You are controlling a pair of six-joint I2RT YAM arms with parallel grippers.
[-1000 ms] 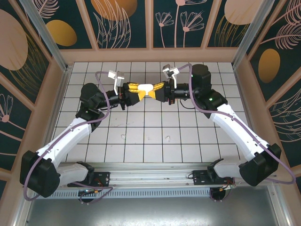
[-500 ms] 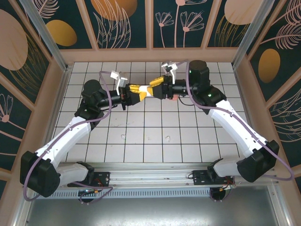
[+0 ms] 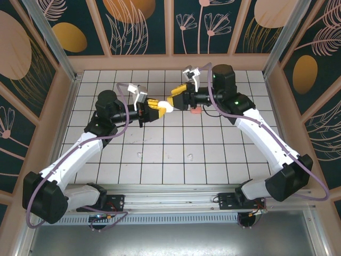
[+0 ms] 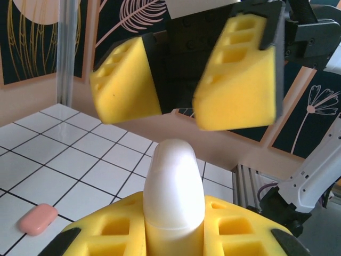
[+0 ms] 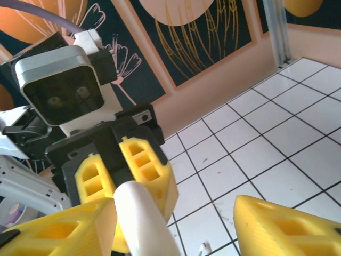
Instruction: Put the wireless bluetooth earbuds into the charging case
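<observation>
While left jaws clamp white case (image 4: pixel 174 186) | right jaws gape wide | top view: two white buds (image 3: pixel 139 155) on tiles (image 3: pixel 176 172)

A floor of white square tiles (image 3: pixel 160 160) with dark grout lines spreads under even light. A plain peach ledge (image 3: pixel 170 63) borders it. Above rise dark teal wall panels (image 3: pixel 138 26) painted with peach and orange leaves, flowers and ovals, framed in peach strips. Slanting aluminium posts (image 3: pixel 50 40) stand at the far corners. A metal rail (image 3: pixel 170 192) runs along the near edge, with grey sheet metal (image 3: pixel 170 240) beyond it.
</observation>
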